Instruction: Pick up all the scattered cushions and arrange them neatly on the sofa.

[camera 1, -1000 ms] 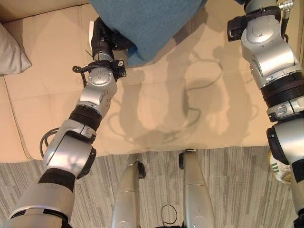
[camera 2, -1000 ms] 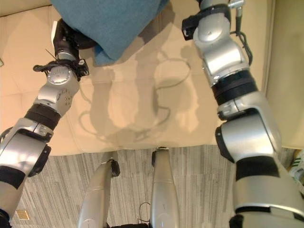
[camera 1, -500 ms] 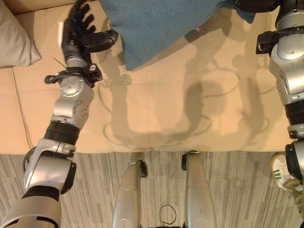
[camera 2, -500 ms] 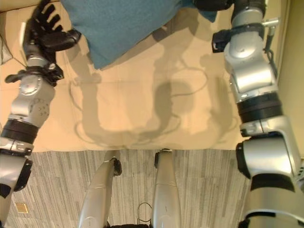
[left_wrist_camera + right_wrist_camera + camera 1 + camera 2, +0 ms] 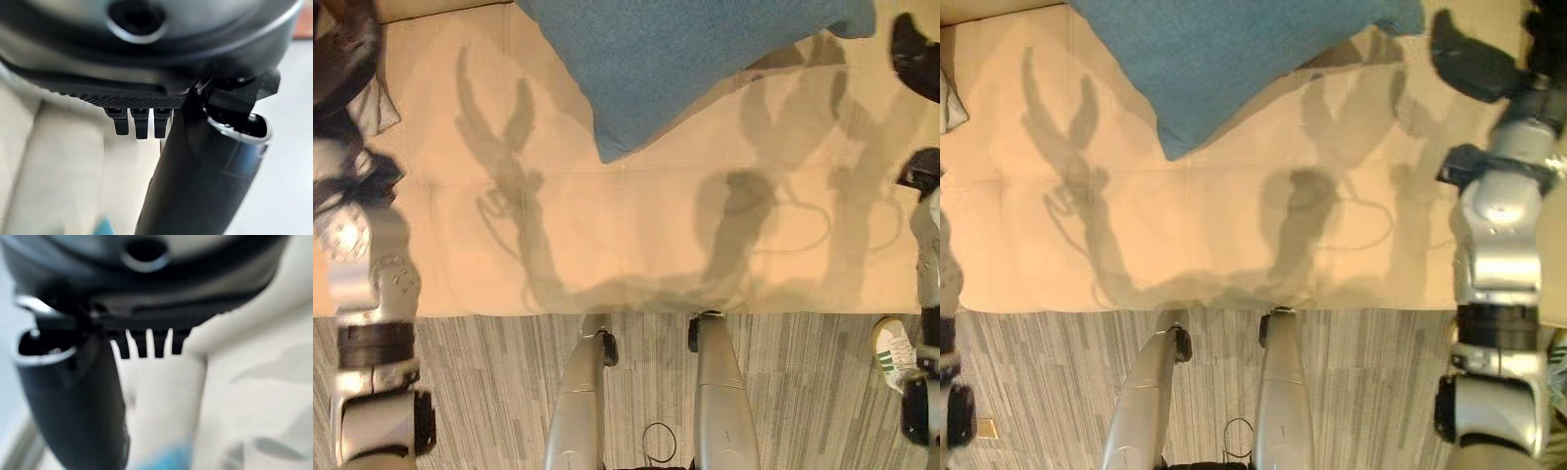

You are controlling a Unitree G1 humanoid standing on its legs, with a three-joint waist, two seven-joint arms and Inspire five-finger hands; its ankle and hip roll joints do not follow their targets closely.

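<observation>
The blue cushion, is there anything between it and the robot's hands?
Nothing visible stands in the way. The blue cushion lies on the beige sofa, with bare seat between it and the right hand on one side and the left hand on the other. Both hands are open, off the cushion.

The sofa seat (image 5: pixel 636 235) lies bare across its front half. A blue cushion (image 5: pixel 685 59) blocks the back, a grey cushion (image 5: pixel 384 103) the left edge.

floor (image 5: pixel 489 392): grey wood-grain planks, running along the near edge of the seat | shoe (image 5: pixel 895 352): white with green stripes, on the floor at the right edge, a person's | small tan square (image 5: pixel 983 428): flat on the floor, lower left corner
</observation>
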